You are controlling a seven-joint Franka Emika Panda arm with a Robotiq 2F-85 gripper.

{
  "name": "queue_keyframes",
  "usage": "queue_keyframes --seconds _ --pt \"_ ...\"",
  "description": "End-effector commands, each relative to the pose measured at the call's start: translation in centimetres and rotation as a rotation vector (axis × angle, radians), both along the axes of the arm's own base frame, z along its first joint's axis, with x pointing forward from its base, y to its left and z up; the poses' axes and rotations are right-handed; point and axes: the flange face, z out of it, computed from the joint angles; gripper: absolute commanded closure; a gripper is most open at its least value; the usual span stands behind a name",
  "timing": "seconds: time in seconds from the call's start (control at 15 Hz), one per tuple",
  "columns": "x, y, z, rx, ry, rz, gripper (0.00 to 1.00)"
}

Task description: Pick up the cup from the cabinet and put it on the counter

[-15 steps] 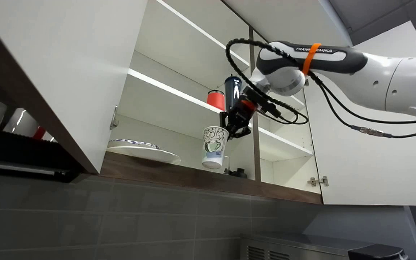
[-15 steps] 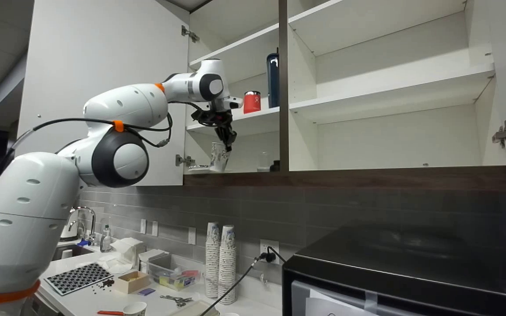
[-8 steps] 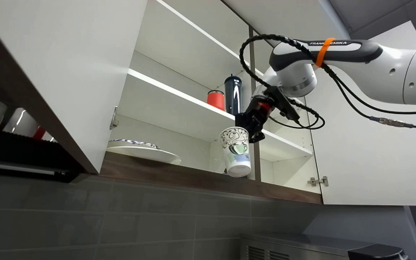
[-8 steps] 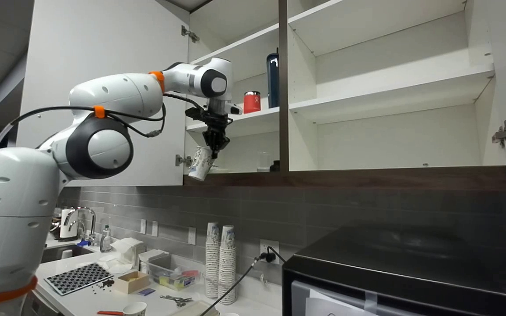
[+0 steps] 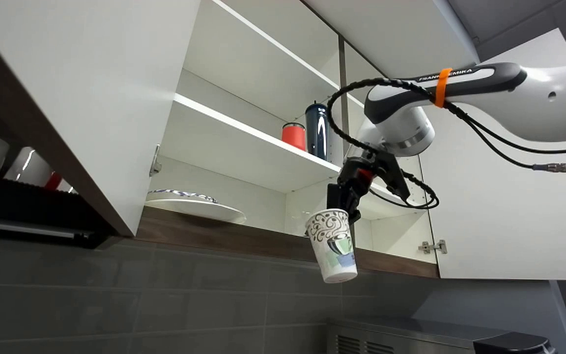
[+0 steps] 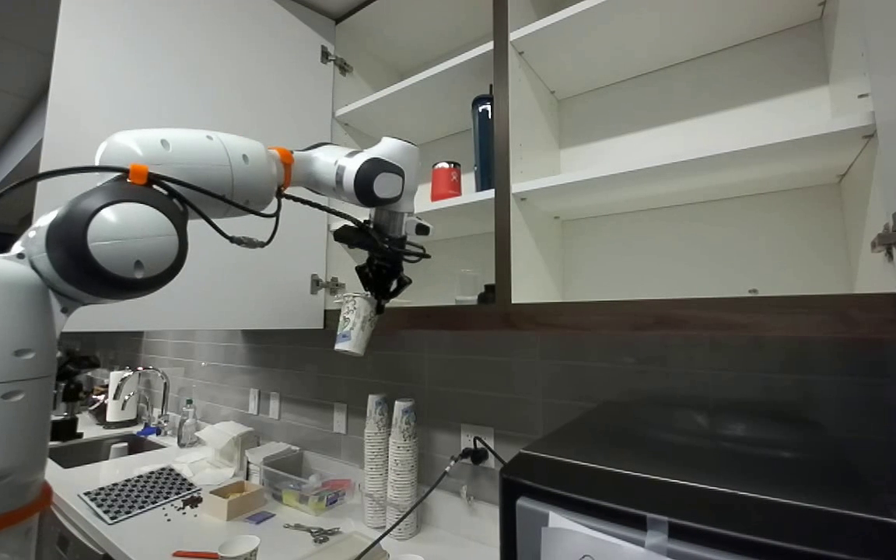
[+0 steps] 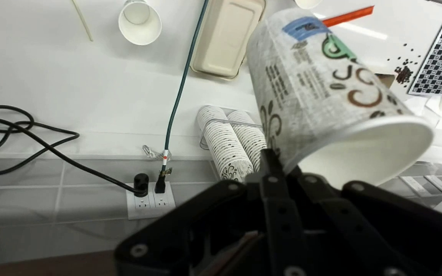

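Note:
The cup point(image 5: 334, 250) is a white paper cup with swirls and a green-and-blue print; it also shows in an exterior view point(image 6: 355, 327) and in the wrist view point(image 7: 313, 76). My gripper point(image 5: 344, 209) is shut on the cup's rim; it also shows in an exterior view point(image 6: 379, 303) and in the wrist view point(image 7: 286, 170). The cup hangs tilted, its base pointing down, in front of and mostly below the bottom edge of the white cabinet point(image 5: 273, 241), also in an exterior view point(image 6: 689, 315). The white counter point(image 6: 152, 533) lies well below; it fills the upper part of the wrist view point(image 7: 71, 76).
Two tall stacks of paper cups point(image 6: 390, 467) stand by the wall. A paper cup point(image 7: 140, 25), a beige carton point(image 7: 226, 38) and cables lie on the counter. A black appliance point(image 6: 689, 467) stands nearby. A red cup point(image 5: 294, 136) and dark bottle point(image 5: 317, 130) stand on the shelf.
My gripper has carried the cup out from the cabinet's lower compartment, then down past its wooden bottom edge. The grip on the cup is kept.

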Motion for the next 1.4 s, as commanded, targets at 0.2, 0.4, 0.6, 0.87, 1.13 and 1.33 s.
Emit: queue_keyframes --seconds 0.2,0.4,0.6,0.87,1.13,1.33 --pt "-1.6 0.4 -6.8 -0.034 -0.134 0.078 0.99" --pt "-2.3 0.5 -10.4 -0.031 -0.171 0.096 0.99" --pt "-3.1 0.3 -14.5 -0.036 -0.219 0.073 0.99" --pt "-4.7 0.1 -21.3 -0.022 -0.285 0.022 0.99" --pt "-6.2 -0.3 -27.5 0.0 -0.318 -0.025 0.99" --pt "-5.3 -0.2 -28.1 0.0 -0.3 -0.043 0.99"
